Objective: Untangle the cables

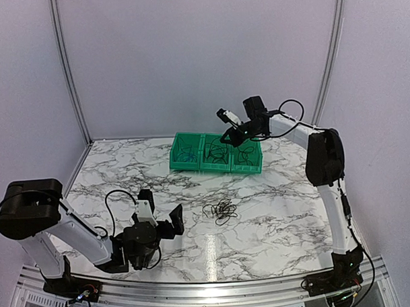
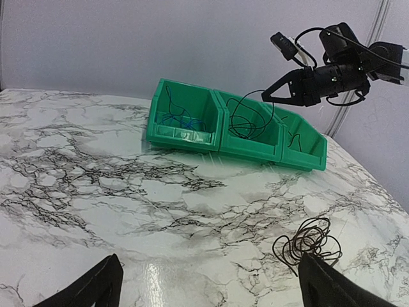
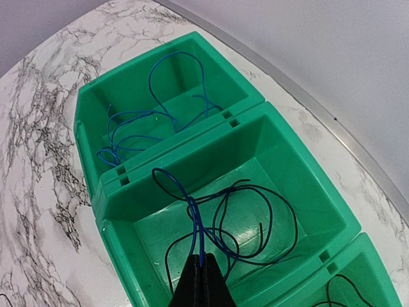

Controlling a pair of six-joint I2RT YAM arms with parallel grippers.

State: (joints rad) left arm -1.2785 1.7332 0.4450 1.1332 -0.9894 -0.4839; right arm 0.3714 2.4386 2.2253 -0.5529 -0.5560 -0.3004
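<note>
A small clump of black cables [image 1: 220,210] lies on the marble table, also in the left wrist view [image 2: 308,240], just beyond my left gripper's right fingertip. My left gripper [image 1: 168,222] is open and empty, low over the table left of the clump. My right gripper [image 1: 230,136] hangs over the middle compartment of the green bin [image 1: 216,168], shut on a dark blue cable [image 3: 199,230] whose loops trail into that compartment. A lighter blue cable [image 3: 153,115] lies in the left compartment. A black cable [image 3: 339,288] lies in the right compartment.
The green three-compartment bin [image 2: 223,144] stands at the back middle of the table. White walls close in the table at the back and sides. The right arm [image 1: 323,156] reaches from the right over the bin.
</note>
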